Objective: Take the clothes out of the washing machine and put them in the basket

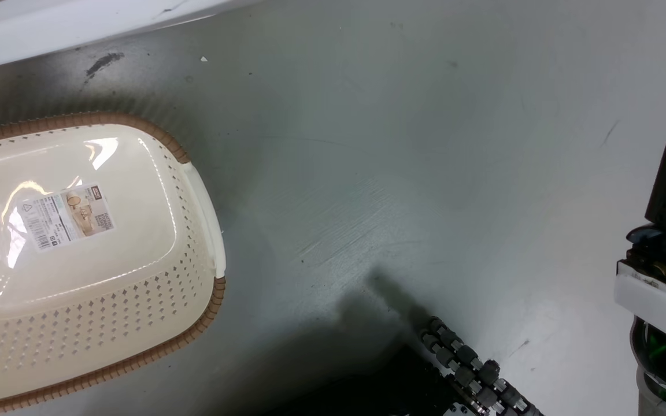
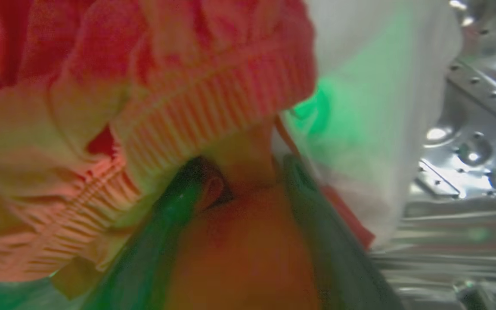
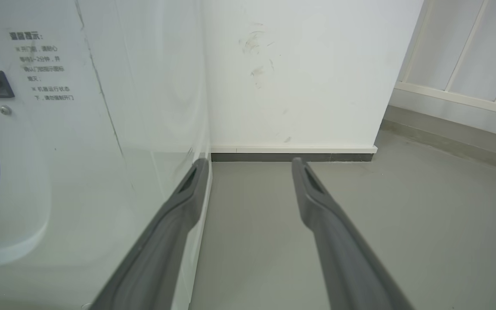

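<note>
Left gripper (image 2: 241,172): your fingers stand spread, with red clothes (image 2: 213,86) bunched between them.
Right gripper (image 3: 248,161): spread, beside the washing machine (image 3: 58,150).
Basket (image 1: 217,300): on the floor.

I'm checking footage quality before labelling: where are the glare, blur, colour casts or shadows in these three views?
Head view: bright glare inside the basket, dark shadow on the floor below centre. Left wrist view: the clothes blurred at close range, green cast; the drum of the washing machine glints. Right wrist view: sharp, evenly lit.
</note>
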